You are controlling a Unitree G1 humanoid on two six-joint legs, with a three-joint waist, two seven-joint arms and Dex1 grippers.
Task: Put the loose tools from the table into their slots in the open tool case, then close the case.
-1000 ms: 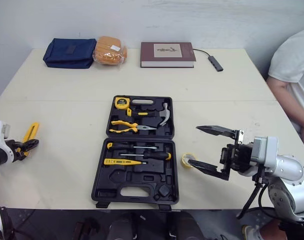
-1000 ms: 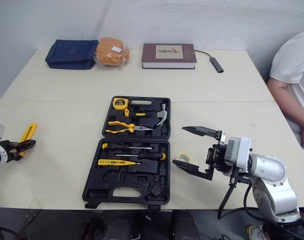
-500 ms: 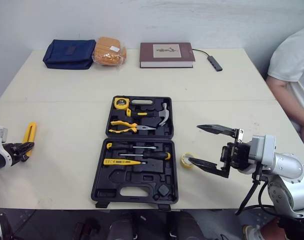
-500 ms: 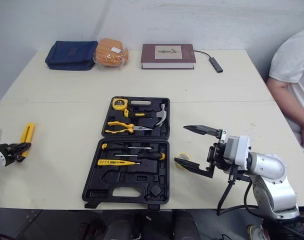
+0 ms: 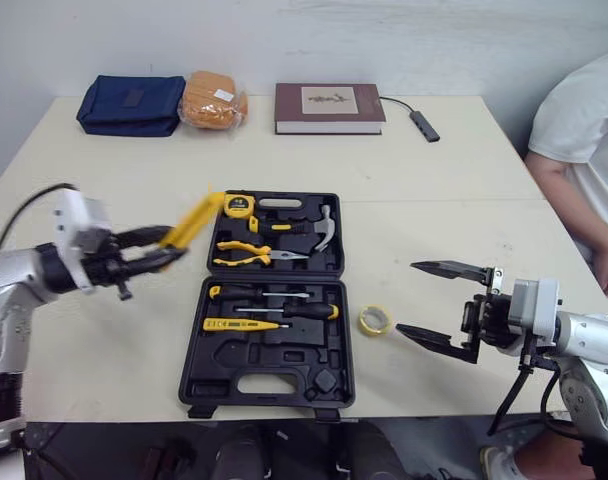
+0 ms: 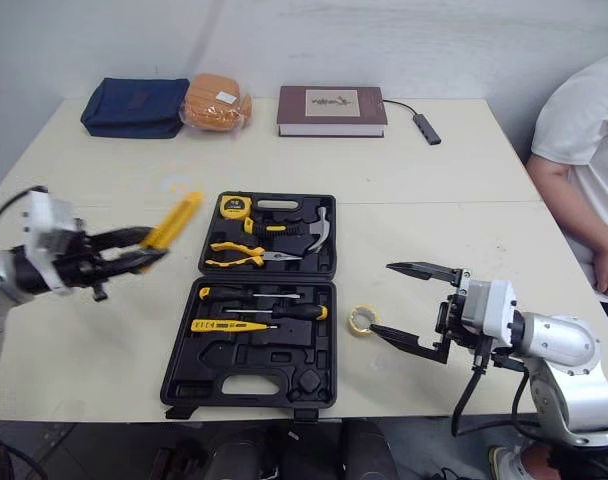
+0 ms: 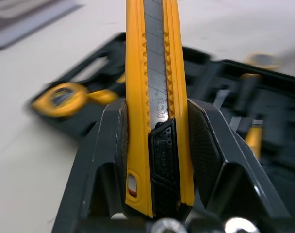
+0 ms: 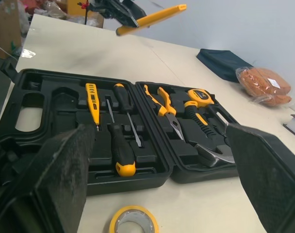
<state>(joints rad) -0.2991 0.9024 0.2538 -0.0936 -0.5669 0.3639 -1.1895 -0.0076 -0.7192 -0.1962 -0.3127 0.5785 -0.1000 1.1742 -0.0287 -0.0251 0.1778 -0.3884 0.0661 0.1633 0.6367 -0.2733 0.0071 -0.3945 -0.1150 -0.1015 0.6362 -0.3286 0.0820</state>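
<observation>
— What is the left pincer (image 5: 164,250) doing?
— It is pinching a yellow utility knife (image 5: 194,220), holding it above the desk (image 5: 464,180) just left of the open tool case (image 5: 284,352), which is lying mid-desk.
— And going rightward?
— A yellow tape roll (image 5: 363,321) is lying just beside the case. The right pincer (image 5: 407,297) is hanging spread wide near it.
— Any writing?
— The book (image 5: 329,107) is showing a cover label too small to read. A pale wall (image 5: 384,40) is backing the cream desk.
</observation>
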